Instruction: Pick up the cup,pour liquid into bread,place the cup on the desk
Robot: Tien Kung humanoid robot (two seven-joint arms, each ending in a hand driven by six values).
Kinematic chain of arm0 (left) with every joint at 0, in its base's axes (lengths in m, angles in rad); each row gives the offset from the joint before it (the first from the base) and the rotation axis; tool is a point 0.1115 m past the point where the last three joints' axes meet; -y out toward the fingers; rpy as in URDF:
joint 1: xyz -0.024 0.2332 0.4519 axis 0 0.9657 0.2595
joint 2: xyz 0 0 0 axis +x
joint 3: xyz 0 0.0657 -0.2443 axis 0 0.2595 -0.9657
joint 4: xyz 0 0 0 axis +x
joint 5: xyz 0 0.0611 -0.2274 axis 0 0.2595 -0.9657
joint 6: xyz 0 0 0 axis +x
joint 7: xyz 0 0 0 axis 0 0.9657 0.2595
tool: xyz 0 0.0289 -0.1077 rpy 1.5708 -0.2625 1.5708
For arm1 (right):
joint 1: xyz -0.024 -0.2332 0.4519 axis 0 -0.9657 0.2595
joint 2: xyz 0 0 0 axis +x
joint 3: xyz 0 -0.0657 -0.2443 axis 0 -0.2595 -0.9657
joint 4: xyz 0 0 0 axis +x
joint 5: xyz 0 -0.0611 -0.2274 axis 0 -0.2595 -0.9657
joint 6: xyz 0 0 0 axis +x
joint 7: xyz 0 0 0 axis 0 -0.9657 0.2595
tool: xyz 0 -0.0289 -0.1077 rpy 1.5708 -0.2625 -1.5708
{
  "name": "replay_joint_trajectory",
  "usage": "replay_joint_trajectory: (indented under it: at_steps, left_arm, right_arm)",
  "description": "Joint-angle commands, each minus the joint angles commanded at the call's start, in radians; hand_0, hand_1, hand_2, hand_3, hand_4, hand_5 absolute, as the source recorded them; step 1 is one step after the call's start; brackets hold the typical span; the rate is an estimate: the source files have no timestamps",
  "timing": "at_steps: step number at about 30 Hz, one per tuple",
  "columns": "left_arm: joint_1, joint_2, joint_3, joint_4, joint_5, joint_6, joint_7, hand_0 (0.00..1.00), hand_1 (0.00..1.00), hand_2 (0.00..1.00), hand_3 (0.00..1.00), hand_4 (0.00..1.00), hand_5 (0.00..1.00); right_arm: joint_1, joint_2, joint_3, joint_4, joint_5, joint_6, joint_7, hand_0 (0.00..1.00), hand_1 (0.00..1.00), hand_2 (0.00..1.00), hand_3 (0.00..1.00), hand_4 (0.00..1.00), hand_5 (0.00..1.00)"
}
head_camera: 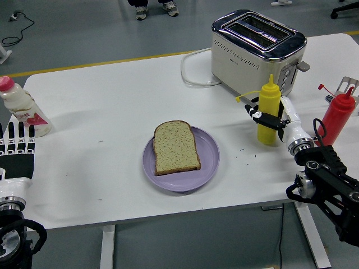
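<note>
The right hand grips a yellow squeeze bottle, upright on the white table just in front of the toaster. A bread slice lies on a purple plate. A red squeeze bottle stands at right. The left hand, fingers straight, rests near a milk bottle.
</note>
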Motion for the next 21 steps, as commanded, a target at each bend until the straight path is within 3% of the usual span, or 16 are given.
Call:
replay_joint_trajectory:
  at_steps: [11,21]
  left_arm:
    - [0.003,0.0,0.003,-0.001,0.0,0.0,0.0,0.865,0.872,0.934,0.859,0.718,0.998]
    - [0.007,0.0,0.002,-0.002,0.001,0.0,0.0,0.865,0.872,0.934,0.859,0.717,0.998]
  right_arm:
    - [-0.007,-0.017,0.001,0.074,0.008,-0.001,-0.003,0.104,0.151,0.285,0.387,0.654,0.032]
    - [-0.012,-0.075,0.009,0.239,-0.169,0.007,-0.075,0.11,0.155,0.29,0.39,0.631,0.04]
